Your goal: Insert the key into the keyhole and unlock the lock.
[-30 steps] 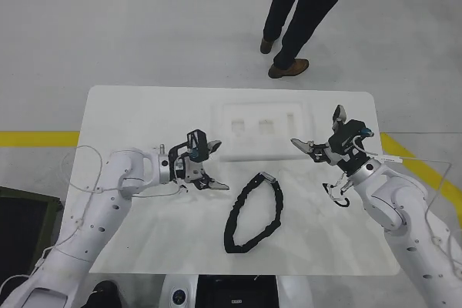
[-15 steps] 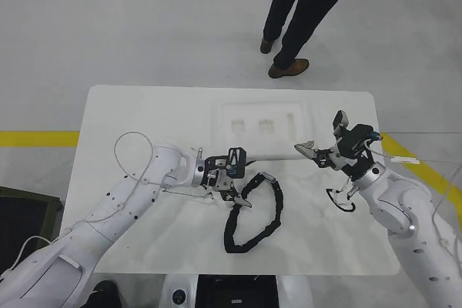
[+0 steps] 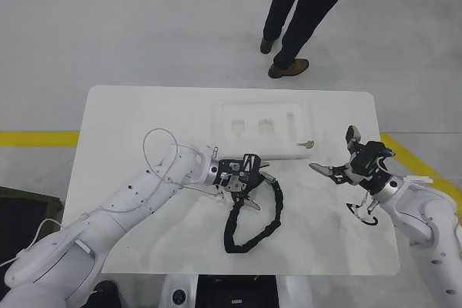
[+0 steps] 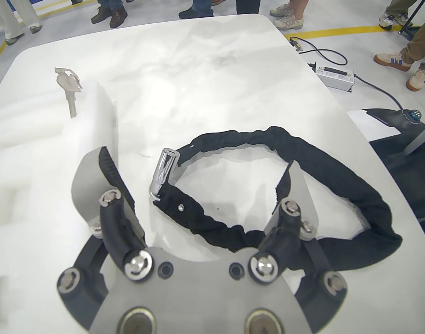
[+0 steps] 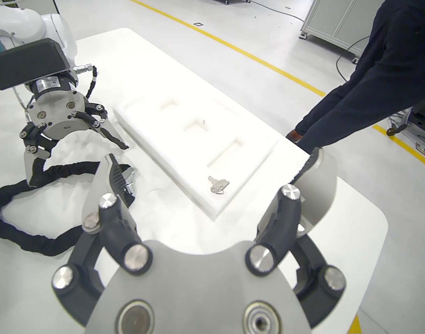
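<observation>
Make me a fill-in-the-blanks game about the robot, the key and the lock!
1. The chain lock wears a ____ cloth sleeve.
2. The key rests on a ____ foam tray.
3. The left hand and the right hand both have their fingers ____.
4. The hand right above the chain lock is the ____ one.

Missing words: black, white, open, left.

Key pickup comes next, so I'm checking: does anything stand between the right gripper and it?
Nothing visible does. The key lies exposed on the foam tray's corner, directly ahead of the open right gripper.
</observation>
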Controlling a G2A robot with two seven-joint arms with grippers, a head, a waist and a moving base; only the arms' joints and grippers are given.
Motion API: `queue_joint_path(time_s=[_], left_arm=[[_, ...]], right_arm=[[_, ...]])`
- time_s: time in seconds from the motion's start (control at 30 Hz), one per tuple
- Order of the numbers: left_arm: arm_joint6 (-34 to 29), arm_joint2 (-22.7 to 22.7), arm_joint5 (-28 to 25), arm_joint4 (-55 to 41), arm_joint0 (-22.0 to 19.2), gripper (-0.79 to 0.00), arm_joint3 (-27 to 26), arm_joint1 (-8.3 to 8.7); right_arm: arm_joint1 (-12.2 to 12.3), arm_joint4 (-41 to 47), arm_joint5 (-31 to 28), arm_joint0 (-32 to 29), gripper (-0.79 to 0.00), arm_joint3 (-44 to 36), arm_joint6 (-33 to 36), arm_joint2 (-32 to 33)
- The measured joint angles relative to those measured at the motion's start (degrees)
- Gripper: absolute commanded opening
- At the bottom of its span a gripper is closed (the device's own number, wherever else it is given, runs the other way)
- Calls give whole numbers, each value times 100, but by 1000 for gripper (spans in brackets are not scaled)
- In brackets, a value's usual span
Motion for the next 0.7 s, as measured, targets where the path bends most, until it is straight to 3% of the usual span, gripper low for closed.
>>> queue_joint_path(time_s=[0.43, 0.7], left_arm=[[61, 10, 37, 30, 3, 0, 42, -13], [-329, -104, -97, 25, 28, 0, -93, -10]], right_arm=[[0, 2, 0, 0, 0, -2, -3, 0], [0, 2, 0, 0, 0, -2, -3, 0]])
